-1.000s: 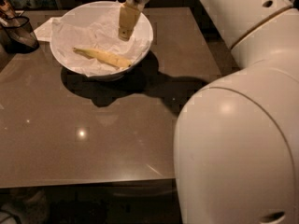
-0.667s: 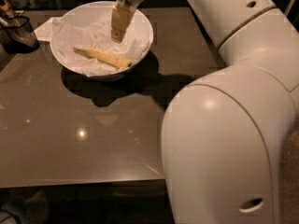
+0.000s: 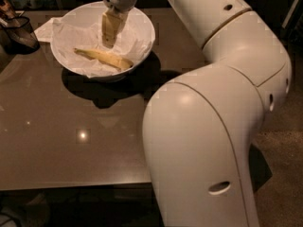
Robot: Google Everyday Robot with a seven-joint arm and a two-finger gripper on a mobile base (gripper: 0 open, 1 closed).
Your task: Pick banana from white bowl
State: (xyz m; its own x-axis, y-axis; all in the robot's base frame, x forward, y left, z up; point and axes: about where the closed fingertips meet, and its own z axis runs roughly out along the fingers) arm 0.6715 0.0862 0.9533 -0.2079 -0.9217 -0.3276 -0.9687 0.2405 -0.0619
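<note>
Brown table [image 3: 71, 145], slim pale-yellow banana [image 3: 102, 58] in white bowl [image 3: 147, 37], pincer [image 3: 109, 41] above it

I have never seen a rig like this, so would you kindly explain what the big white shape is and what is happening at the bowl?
The big white shape is a robot's arm, seen close up by the one camera, which looks down along it onto a brown table. At the arm's far end is its gripper, the part that grasps. It hangs inside a white bowl lined with crumpled paper. A banana lies on that paper just below the gripper, not yet lifted, so nothing appears to be held. A dark container stands at the table's far left.
</note>
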